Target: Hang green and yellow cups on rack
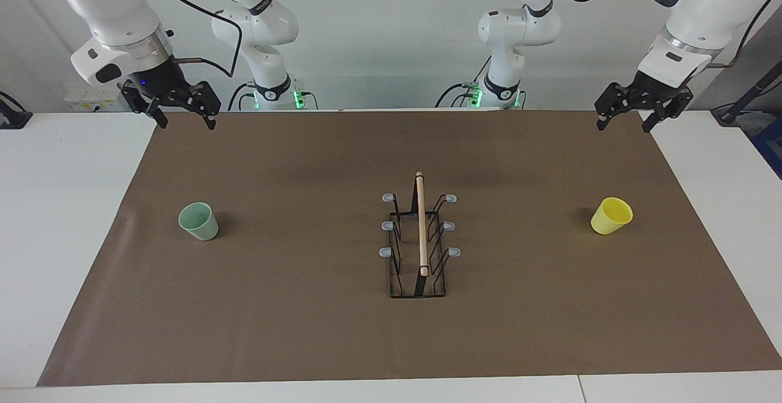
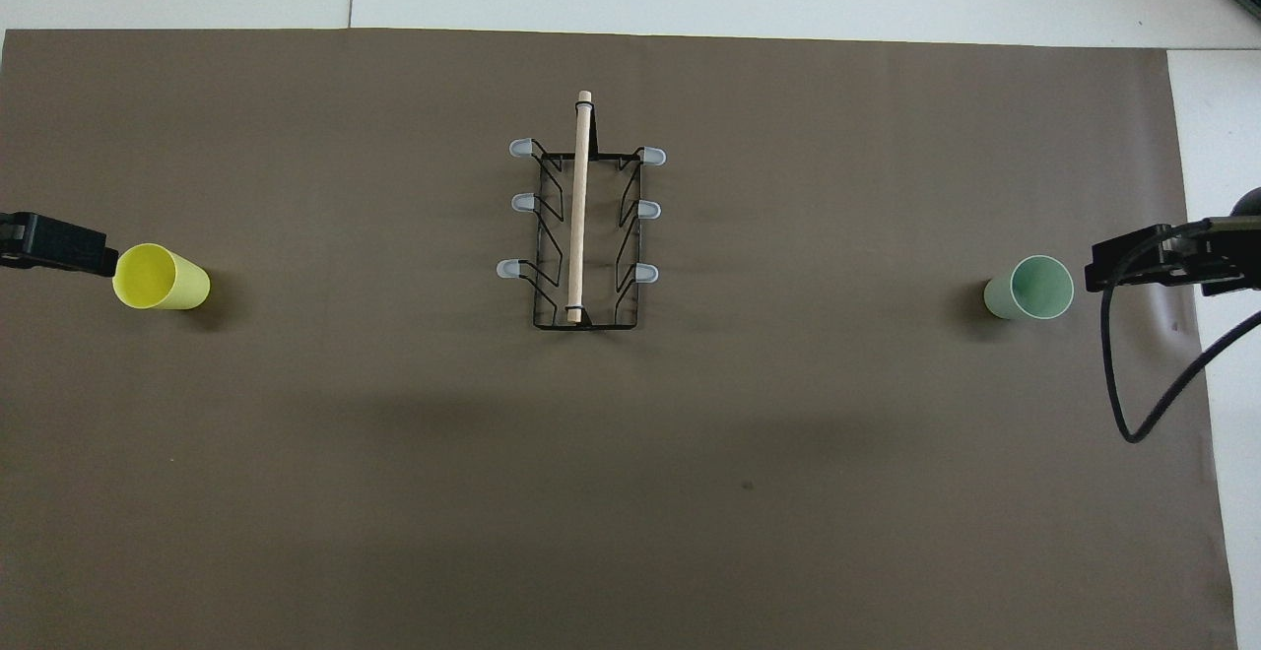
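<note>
Both grippers are hanging up in the air with nothing in them: the left gripper point(image 1: 627, 122) is spreading its fingers wide over the mat's side edge at the left arm's end, and the right gripper point(image 1: 181, 119) is doing the same over the side edge at the right arm's end. On the mat, the yellow cup point(image 1: 611, 215) is standing upright at 3 o'clock from the rack point(image 1: 420, 241) in the facing view, and the green cup point(image 1: 198, 221) is standing at 9 o'clock, each well apart from it. Both cups are looking light, thin and smooth, so they could be slipping or squashing if squeezed hard. A good place to be taking hold is probably across the rim or the upper wall. All six prongs are sitting bare. The brown mat point(image 1: 305, 330) is lying flat on the white table point(image 1: 61, 220).
</note>
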Tool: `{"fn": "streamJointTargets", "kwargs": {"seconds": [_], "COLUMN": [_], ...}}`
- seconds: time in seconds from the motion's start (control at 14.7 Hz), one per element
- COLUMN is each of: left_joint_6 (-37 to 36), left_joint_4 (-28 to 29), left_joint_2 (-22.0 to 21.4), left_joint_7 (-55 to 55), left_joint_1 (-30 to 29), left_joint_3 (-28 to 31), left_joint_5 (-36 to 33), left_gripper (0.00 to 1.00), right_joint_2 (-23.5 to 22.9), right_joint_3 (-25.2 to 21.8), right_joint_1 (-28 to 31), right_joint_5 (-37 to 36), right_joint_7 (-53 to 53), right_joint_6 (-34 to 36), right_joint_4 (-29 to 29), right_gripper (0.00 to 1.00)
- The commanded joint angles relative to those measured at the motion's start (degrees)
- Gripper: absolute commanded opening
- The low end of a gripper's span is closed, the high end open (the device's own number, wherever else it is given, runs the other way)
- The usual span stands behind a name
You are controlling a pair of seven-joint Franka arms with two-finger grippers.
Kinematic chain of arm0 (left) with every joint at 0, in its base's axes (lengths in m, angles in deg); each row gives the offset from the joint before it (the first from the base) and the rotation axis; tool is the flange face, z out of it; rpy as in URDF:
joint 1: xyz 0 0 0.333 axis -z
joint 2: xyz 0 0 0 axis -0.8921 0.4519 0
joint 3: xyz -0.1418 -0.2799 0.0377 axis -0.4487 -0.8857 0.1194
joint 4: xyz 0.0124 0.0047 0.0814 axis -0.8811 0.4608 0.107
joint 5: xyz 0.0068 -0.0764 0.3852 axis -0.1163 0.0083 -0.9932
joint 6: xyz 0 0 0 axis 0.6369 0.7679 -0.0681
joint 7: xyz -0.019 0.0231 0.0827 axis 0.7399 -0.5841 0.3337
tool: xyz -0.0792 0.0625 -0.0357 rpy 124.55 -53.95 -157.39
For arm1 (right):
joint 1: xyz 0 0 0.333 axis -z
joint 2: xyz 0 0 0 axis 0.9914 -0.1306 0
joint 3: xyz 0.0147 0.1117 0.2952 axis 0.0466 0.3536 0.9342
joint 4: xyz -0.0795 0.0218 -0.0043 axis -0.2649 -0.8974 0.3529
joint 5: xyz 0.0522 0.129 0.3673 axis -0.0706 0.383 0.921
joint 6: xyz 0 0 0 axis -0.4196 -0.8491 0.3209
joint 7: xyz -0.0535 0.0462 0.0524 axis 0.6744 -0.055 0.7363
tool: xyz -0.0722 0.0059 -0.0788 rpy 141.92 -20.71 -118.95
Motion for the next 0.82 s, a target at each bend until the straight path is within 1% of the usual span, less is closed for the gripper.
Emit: {"fn": "streamJointTargets", "kwargs": {"seconds": [0.0,0.54,0.61,0.75], "left_joint_6": [-0.4,-1.0,-0.6,1.7], "left_joint_4": [-0.2,1.2,2.6,3.2], "left_joint_2": [0.3,-0.8,-1.8,-1.8], "left_joint_7": [0.8,1.0,0.6,1.1], "left_joint_1": [0.9,0.9,0.6,0.6], "left_joint_3": [0.5,0.3,0.3,0.5], "left_joint_5": [-0.1,0.0,0.0,0.0], "left_gripper": [1.0,1.0,1.0,1.0], "right_joint_2": [1.0,1.4,1.4,1.4], "right_joint_3": [0.4,0.3,0.4,0.4], "right_joint_1": [0.3,0.6,0.6,0.5], "right_joint_5": [1.1,1.1,1.1,1.1], "right_joint_7": [-1.2,-0.4,-0.3,-0.5], "right_joint_6": [-1.4,-0.7,-0.7,-1.6], "right_joint_4": [1.5,2.3,2.2,2.2], "right_gripper": [1.0,1.0,1.0,1.0]}}
